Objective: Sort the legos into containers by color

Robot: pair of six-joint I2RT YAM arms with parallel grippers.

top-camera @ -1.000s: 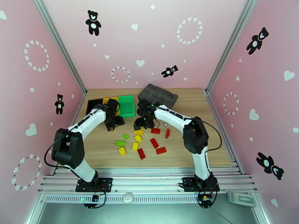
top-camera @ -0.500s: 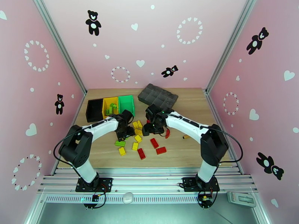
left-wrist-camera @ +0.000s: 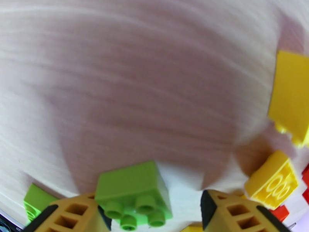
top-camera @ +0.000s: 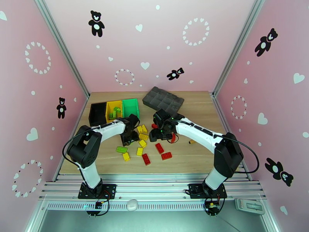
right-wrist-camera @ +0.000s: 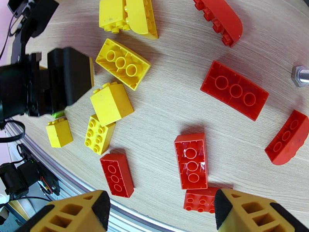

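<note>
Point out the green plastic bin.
Top view: the green open-topped plastic bin sits at the back left, between the yellow plastic bin and the dark grey compartment tray.

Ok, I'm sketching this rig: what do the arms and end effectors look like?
The left arm and right arm have white links, bulky black joints and a thin black cable looping alongside. The left end effector and right end effector carry orange-yellow fingers with lattice cut-outs and black inner faces.
</note>
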